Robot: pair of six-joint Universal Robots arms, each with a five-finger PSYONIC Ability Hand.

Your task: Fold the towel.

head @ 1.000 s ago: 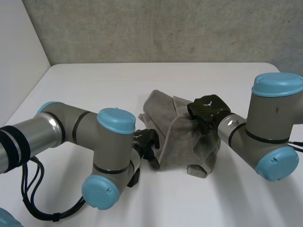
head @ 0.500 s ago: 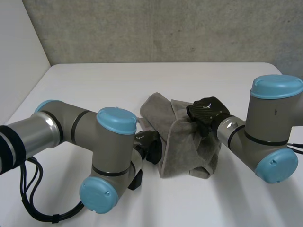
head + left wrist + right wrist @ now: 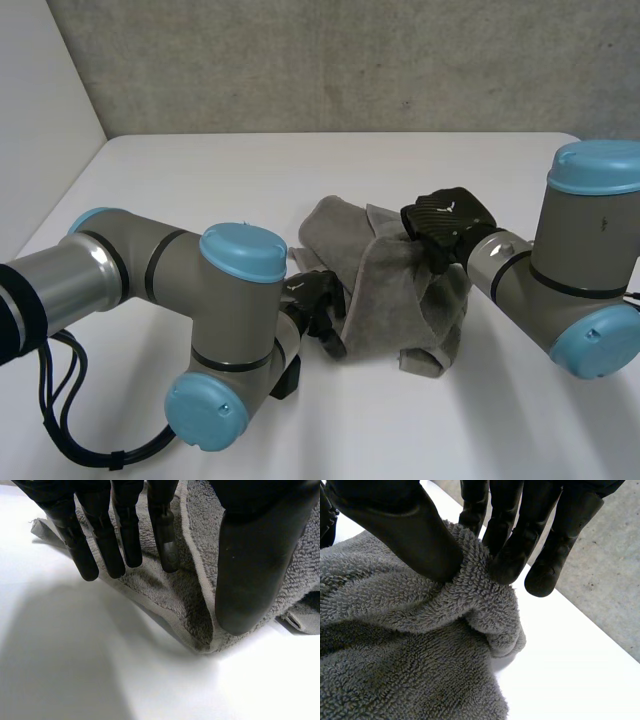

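Observation:
A grey terry towel [image 3: 385, 300] lies bunched near the middle of the white table [image 3: 220, 175]. My right hand [image 3: 448, 222] is at the towel's upper right part, and my left hand [image 3: 314, 302] sits at its left edge. In the right wrist view the thumb [image 3: 415, 535] and fingers [image 3: 512, 555] pinch a raised fold of the towel [image 3: 395, 645]. In the left wrist view the straight fingers [image 3: 125, 545] reach over the hemmed edge of the towel [image 3: 165, 587], and the thumb [image 3: 255, 570] rests on the pile by a corner.
A grey wall [image 3: 350, 60] stands behind the table's far edge. Bare tabletop stretches to the left and in front of the towel. My left arm's elbow [image 3: 240, 330] lies low over the table, close to the towel's left side.
My right hand has lifted its pinched fold slightly, and the towel has shifted with it. My left hand's fingers curled in half a second ago and have since straightened at the towel's left edge.

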